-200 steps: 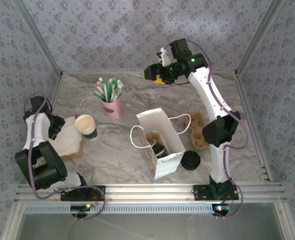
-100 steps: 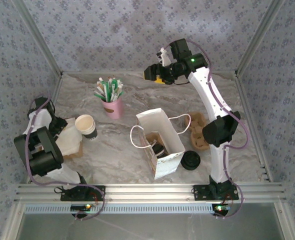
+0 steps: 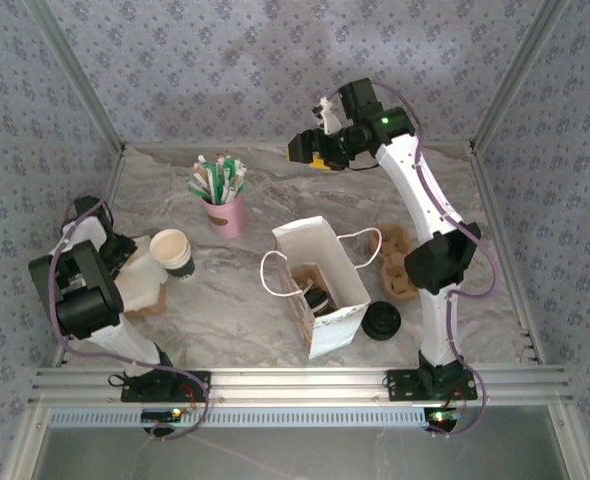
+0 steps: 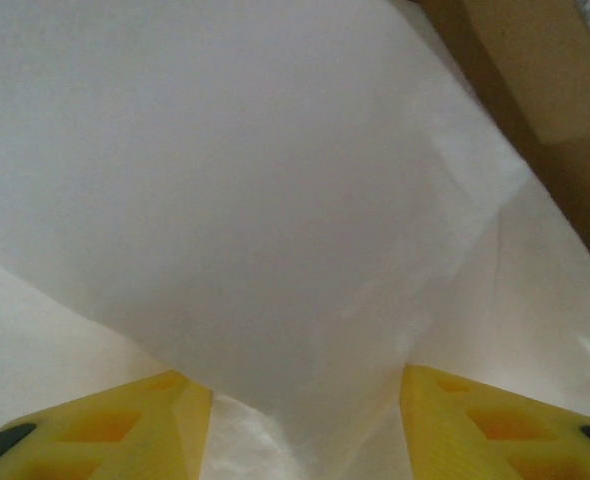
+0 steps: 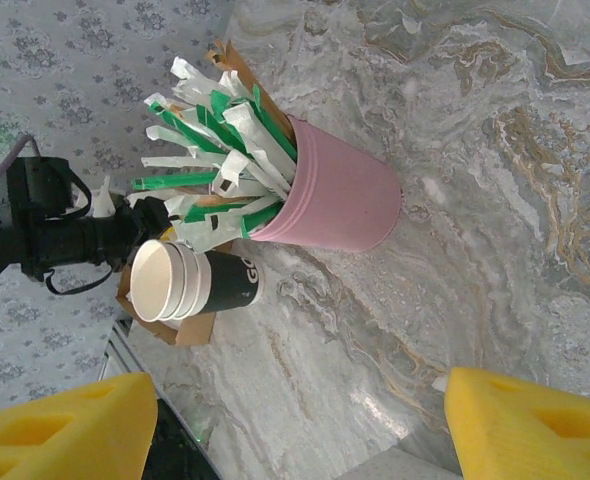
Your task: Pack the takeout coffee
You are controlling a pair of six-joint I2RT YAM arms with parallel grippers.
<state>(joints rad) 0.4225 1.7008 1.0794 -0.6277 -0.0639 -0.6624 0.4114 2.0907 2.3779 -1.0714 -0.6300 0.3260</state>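
Observation:
The takeout coffee [image 3: 317, 298] shows as a black lid inside the upright white paper bag [image 3: 327, 330] at the table's middle. My left gripper [image 3: 123, 252] is at the far left, pressed close over a stack of white paper [image 3: 142, 283]. In the left wrist view its yellow fingers [image 4: 125, 420] stand apart, the left gripper [image 4: 305, 385] open, with white paper [image 4: 275, 200] lying just beyond them. My right gripper [image 3: 307, 148] hangs high over the back of the table. The right gripper [image 5: 302, 385] is open with bare marble between its fingers.
A pink cup of packets [image 3: 225, 212] [image 5: 340, 195] stands at the back left. Stacked lidless cups [image 3: 172, 252] [image 5: 190, 285] sit beside the white paper. A brown cup carrier [image 3: 397, 262] and a stack of black lids [image 3: 381, 322] lie right of the bag.
My left arm has folded back, its elbow rising toward the left wall, and its gripper has settled closer over the white paper stack. The right arm has not moved.

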